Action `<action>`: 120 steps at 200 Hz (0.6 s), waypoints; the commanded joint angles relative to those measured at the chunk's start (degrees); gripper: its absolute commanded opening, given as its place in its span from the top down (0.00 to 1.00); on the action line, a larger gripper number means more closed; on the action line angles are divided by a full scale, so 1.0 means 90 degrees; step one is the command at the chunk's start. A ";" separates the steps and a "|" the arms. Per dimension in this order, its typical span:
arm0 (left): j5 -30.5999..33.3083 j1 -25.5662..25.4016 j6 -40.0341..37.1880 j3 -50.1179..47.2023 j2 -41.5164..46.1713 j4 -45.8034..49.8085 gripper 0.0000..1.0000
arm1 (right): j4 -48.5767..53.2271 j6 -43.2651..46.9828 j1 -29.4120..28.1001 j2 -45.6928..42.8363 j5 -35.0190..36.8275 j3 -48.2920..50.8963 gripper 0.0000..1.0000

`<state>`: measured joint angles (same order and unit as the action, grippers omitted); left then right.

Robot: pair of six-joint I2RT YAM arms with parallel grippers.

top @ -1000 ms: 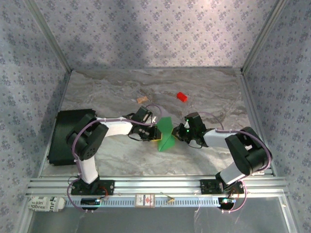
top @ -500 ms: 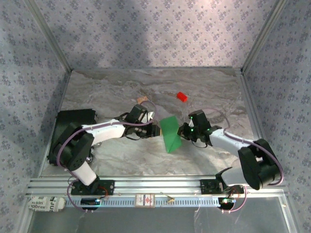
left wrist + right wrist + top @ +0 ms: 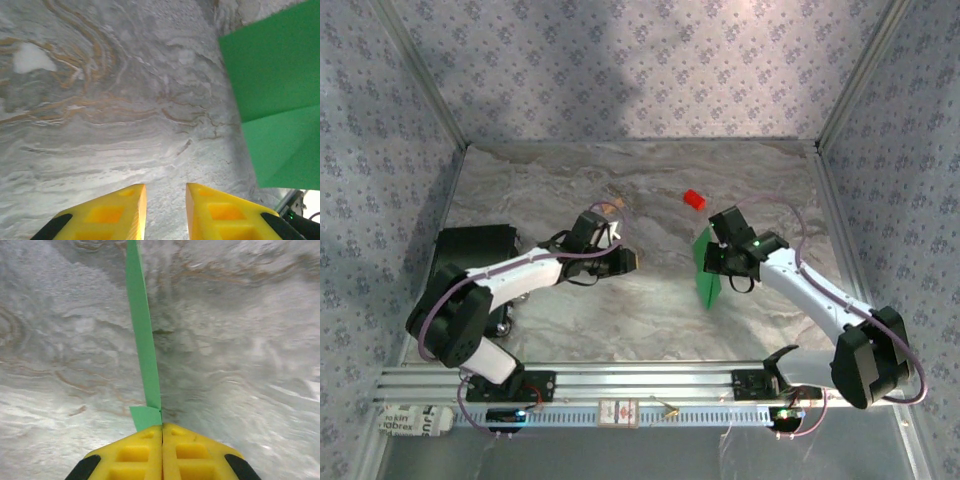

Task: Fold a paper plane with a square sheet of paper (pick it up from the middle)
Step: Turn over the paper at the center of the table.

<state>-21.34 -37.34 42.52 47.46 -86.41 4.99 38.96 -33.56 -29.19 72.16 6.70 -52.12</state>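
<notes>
Right of the table's point(image 3: 650, 325) middle, the green paper point(image 3: 706, 272) stands on edge rather than flat. It is pinched near its upper part by the right jaws, which are closed tight on it. From the right wrist the paper point(image 3: 142, 330) shows edge-on as a thin strip running away from the yellow fingers point(image 3: 132, 452). These meet with the sheet clamped between them, and a small green corner sticks out to one side. Whether the paper's lower tip touches the table I cannot tell. The left jaws sit well apart from the paper, toward the table's left half, and point its way. Their yellow fingers point(image 3: 112, 212) stand a little apart with nothing between them, only bare marble beyond. From the left wrist the paper point(image 3: 275, 95) is at the upper right, showing a broad face with one crease across it. A red block point(image 3: 694, 199) lies toward the far edge, just beyond the right jaws. A black box point(image 3: 460, 265) sits by the left edge.
</notes>
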 commanded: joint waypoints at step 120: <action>0.1064 0.0977 0.0669 -0.1204 0.1612 0.0380 0.67 | 0.1890 -0.0855 -0.2920 0.3314 0.3509 -0.2452 0.91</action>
<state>-14.22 -30.33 46.04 38.65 -75.09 6.94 54.98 -39.64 -52.82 98.45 36.99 -70.11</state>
